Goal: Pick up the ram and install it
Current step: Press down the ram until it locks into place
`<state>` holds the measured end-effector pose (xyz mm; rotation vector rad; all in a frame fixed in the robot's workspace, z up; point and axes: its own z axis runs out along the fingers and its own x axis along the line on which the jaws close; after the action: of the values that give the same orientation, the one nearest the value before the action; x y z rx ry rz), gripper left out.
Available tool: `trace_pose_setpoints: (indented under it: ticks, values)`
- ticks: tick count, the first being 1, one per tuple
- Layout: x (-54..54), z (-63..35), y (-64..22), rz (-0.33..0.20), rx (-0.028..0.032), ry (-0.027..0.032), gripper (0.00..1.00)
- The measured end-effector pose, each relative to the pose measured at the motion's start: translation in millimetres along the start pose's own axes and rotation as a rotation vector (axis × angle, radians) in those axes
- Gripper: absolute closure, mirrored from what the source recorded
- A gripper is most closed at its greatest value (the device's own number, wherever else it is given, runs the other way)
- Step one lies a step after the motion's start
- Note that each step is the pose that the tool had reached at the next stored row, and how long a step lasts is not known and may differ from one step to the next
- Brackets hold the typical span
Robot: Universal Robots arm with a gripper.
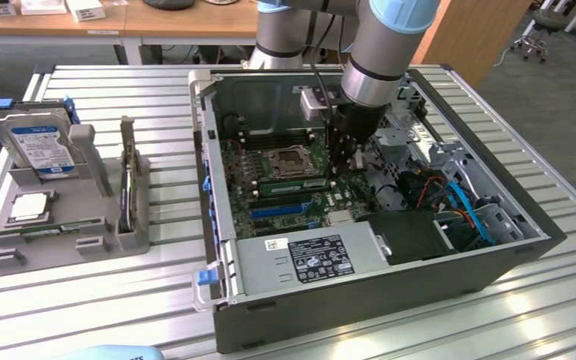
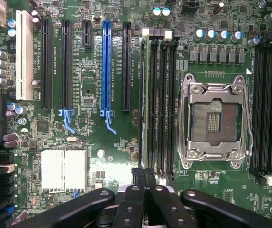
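— Where's the ram [image 2: 143,102]?
— Standing on edge in a memory slot [image 2: 151,102] beside the empty processor socket [image 2: 215,121], directly under the pincer [image 2: 144,176].
— And the pincer?
— Fingers pressed together at the stick's top edge.

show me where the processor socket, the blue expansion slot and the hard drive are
processor socket [image 2: 215,121], wrist view, bare contact field inside the metal frame.
blue expansion slot [image 2: 107,61], wrist view, middle of its length.
hard drive [image 1: 40,144], exterior view, blue-white label.
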<state>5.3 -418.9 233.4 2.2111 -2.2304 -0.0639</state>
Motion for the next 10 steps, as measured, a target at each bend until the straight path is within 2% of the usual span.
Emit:
trace_pose_setpoints:
  ticks: [10]
  values:
    - [-2.7,0.2,0.0,0.003,0.0001,0.0001,0.90]
